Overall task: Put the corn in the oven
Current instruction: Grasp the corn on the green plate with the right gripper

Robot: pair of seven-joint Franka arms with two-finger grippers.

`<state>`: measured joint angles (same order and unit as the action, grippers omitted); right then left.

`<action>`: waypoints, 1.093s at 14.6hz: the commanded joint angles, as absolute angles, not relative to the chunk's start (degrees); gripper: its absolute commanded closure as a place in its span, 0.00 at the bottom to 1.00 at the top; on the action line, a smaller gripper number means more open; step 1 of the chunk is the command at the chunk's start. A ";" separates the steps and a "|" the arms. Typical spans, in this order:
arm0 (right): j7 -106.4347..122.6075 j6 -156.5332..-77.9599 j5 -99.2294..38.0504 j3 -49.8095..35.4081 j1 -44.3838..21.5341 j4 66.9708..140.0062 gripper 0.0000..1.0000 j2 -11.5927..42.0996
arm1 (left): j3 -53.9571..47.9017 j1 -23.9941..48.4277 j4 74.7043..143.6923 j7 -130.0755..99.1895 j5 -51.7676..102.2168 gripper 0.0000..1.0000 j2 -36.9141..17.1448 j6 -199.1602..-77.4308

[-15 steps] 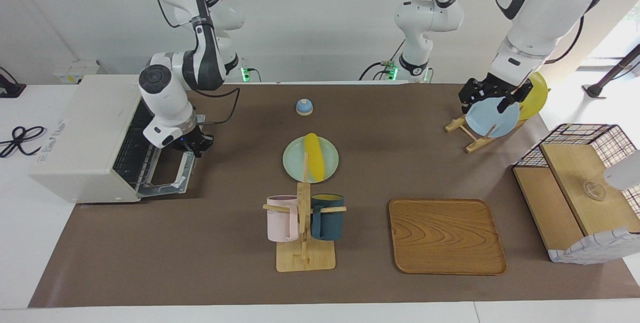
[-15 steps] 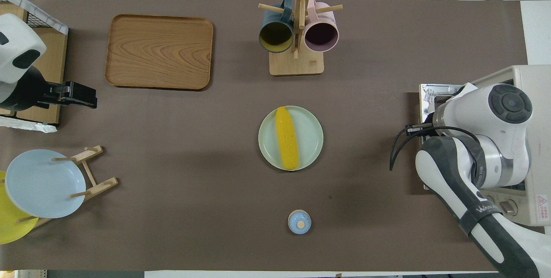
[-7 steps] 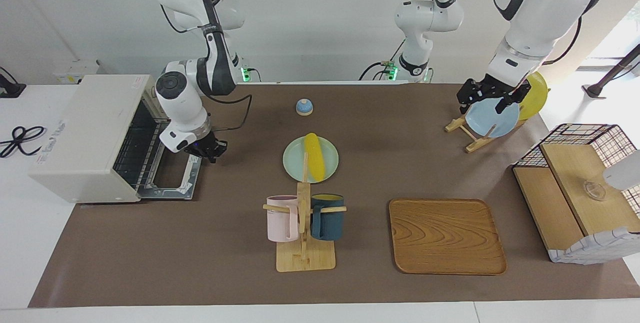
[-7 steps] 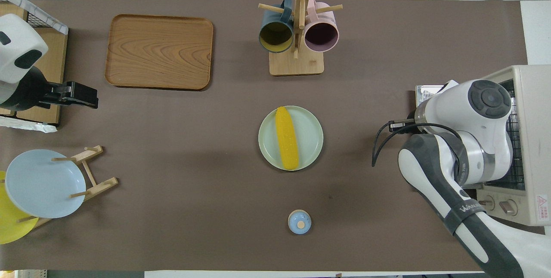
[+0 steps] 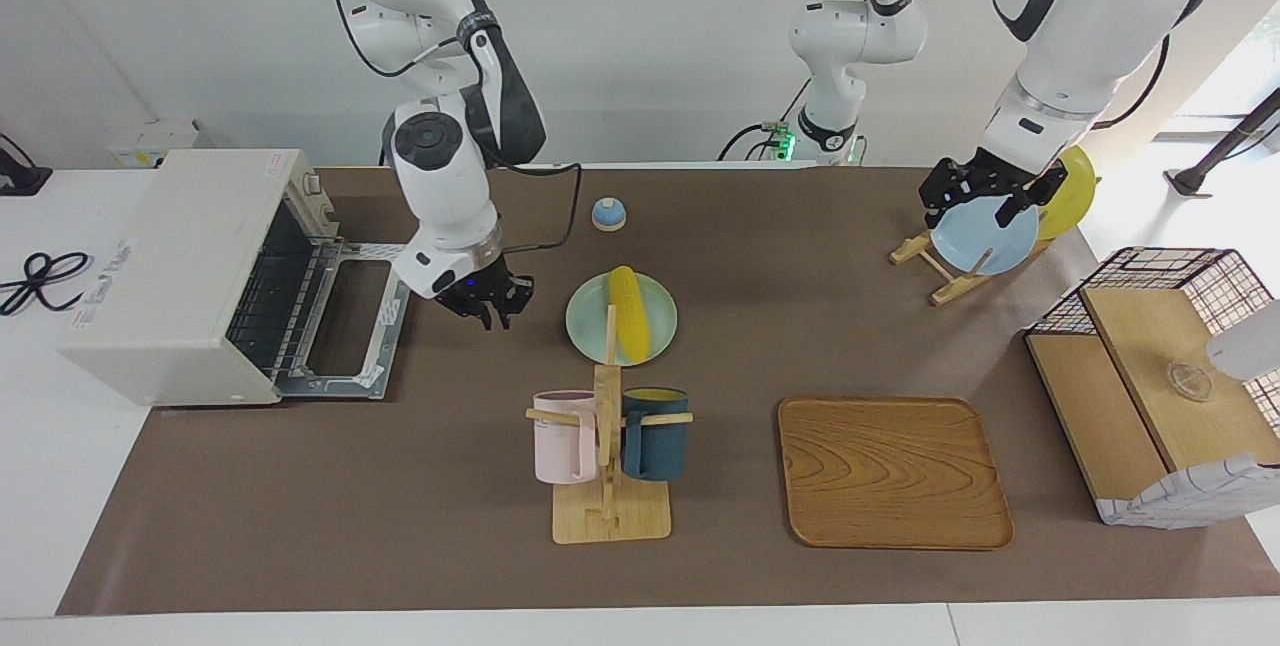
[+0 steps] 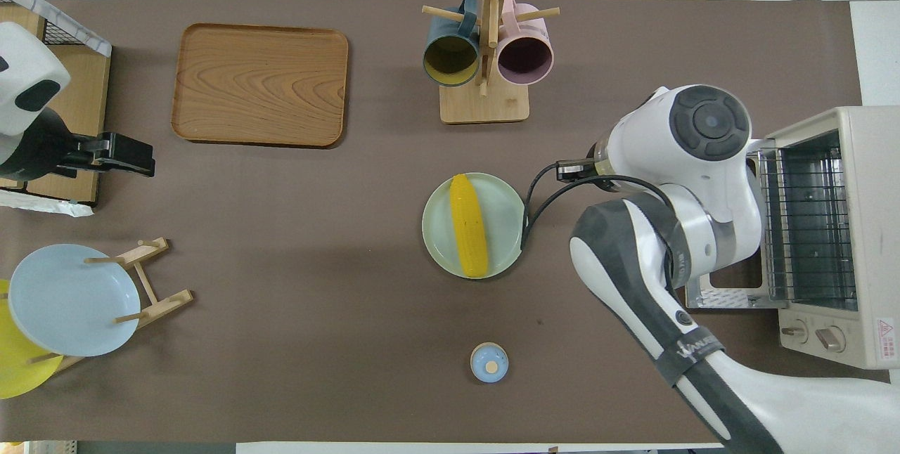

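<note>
The corn (image 5: pixel 628 313) (image 6: pixel 468 225) lies on a pale green plate (image 5: pixel 659 338) (image 6: pixel 506 215) near the middle of the brown table mat (image 5: pixel 400 486), its length running toward and away from the robots. Nothing grips it.

The right gripper (image 5: pixel 487 302) hangs above the mat between the plate and the oven (image 5: pixel 180 271) (image 6: pixel 844 229), just beside the plate's rim toward the right arm's end of the table. Its fingers point down with only a narrow gap showing, and they hold nothing. From overhead the arm's own body covers it.

The oven sits at the right arm's end of the table. Its door (image 5: pixel 345 326) is folded down flat on the mat, and the wire rack (image 5: pixel 262 296) (image 6: pixel 805 222) inside is bare.

A small blue bell (image 5: pixel 608 214) (image 6: pixel 489 362) stands nearer to the robots than the plate. Farther from them is a wooden mug tree (image 5: pixel 608 486) (image 6: pixel 485 88) with 2 mugs, a pink one (image 5: pixel 562 436) (image 6: pixel 524 57) and a dark blue one (image 5: pixel 655 434) (image 6: pixel 450 59), and beside it a wooden tray (image 5: pixel 893 473) (image 6: pixel 260 85).

The left gripper (image 5: pixel 985 194) waits at the left arm's end, farther from the robots than a light blue plate (image 5: pixel 985 238) (image 6: pixel 70 299) standing in a wooden rack (image 5: pixel 935 271) (image 6: pixel 151 278); I cannot tell how far its fingers are spread, though they look empty. A yellow plate (image 5: pixel 1075 188) (image 6: pixel 21 370) stands beside the blue one, and a wire-and-wood basket (image 5: pixel 1160 376) sits at that end, farther from the robots.
</note>
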<state>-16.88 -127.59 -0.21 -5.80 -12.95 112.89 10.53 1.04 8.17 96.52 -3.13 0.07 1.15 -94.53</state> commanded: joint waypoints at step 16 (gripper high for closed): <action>-39.26 -134.73 2.26 -6.15 -31.72 101.61 0.53 23.64 | 0.70 7.47 96.77 -2.90 0.88 0.00 1.67 -94.22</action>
